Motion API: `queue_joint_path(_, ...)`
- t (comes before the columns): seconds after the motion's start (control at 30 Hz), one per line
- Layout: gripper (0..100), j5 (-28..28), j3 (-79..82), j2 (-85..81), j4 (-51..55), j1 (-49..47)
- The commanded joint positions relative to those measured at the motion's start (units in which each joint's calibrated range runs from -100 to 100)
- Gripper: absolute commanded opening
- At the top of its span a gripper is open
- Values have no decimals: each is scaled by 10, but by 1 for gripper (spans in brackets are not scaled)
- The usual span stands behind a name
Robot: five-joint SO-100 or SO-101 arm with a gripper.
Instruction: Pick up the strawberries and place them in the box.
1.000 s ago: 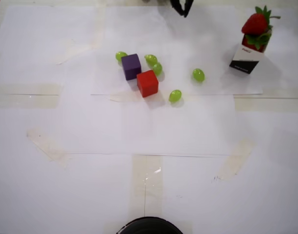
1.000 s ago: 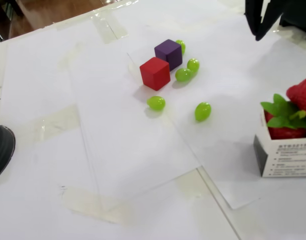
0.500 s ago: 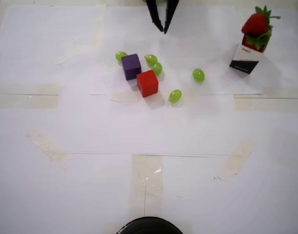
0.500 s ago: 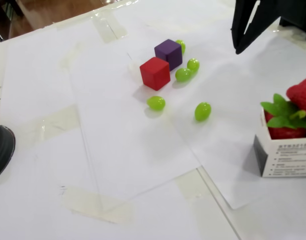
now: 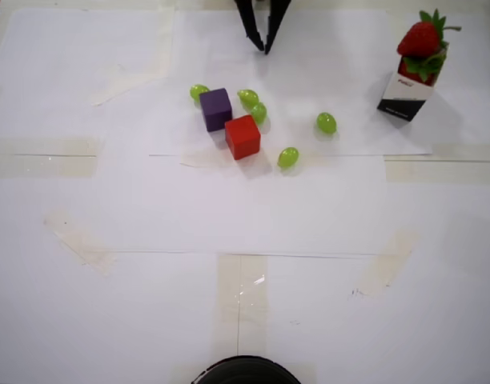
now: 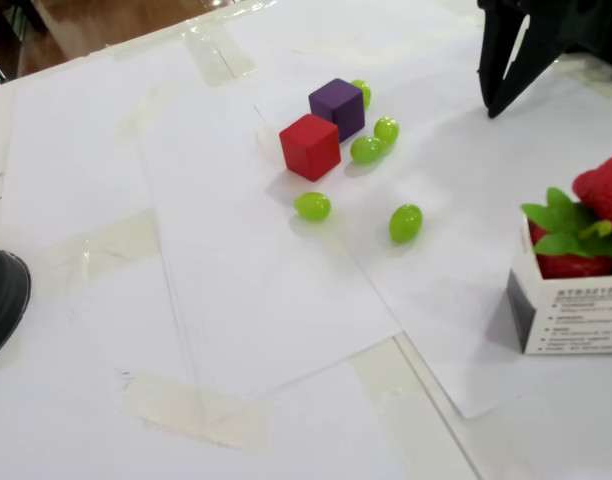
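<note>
Strawberries (image 5: pixel 422 42) sit piled in the box (image 5: pixel 408 94) near the paper's right edge in the overhead view; the empty gripper (image 5: pixel 263 44), fingers closed, hangs at the far edge above open paper.

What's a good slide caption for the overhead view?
Strawberries piled in the box; the empty tool hovers above two cubes and five green grapes.

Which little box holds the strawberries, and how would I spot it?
Look at the white paper sheet in the overhead view, then its top right corner. The box stands there alone, black-sided with a white label, strawberries heaped out of its top, unlike the solid purple cube and red cube.
</note>
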Motion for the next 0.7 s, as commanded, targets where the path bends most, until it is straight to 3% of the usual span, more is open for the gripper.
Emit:
queue_joint_path(0.0,0,5,0,0,9,1)
queue_joint_path(0.67,0,24,0,0,8,-17)
